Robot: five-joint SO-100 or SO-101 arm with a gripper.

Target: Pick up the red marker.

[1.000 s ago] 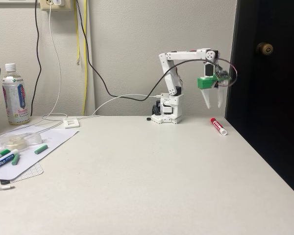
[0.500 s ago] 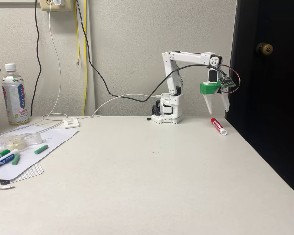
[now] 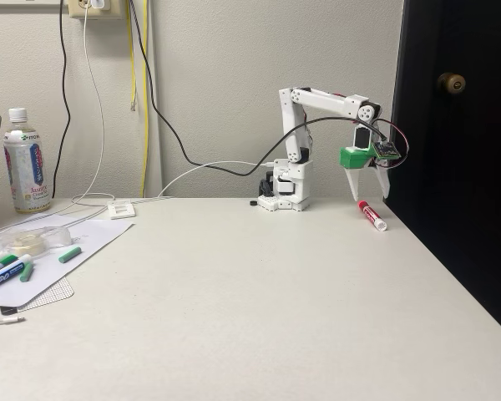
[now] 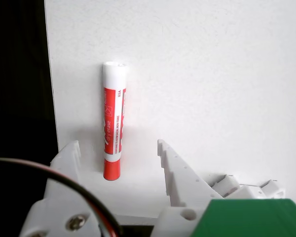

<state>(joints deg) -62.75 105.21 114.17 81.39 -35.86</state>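
Observation:
The red marker [image 3: 371, 215] lies flat on the white table near its right edge, red cap toward the wall. In the wrist view the red marker [image 4: 112, 120] runs lengthwise up the picture, its red cap end between my two white fingers. My gripper [image 3: 371, 197] hangs just above the marker's cap end, fingers pointing down. The gripper [image 4: 117, 144] is open, with one finger on each side of the marker and not touching it.
The table's right edge [image 3: 451, 266] drops off beside a dark door, close to the marker. At the far left lie a paper sheet with green and blue markers [image 3: 8, 269], a tape roll and a bottle [image 3: 25, 161]. Cables hang along the wall.
The arm has reached out to the right and lowered, bringing the open gripper from above and left of the marker down over its cap end. The marker has not moved.

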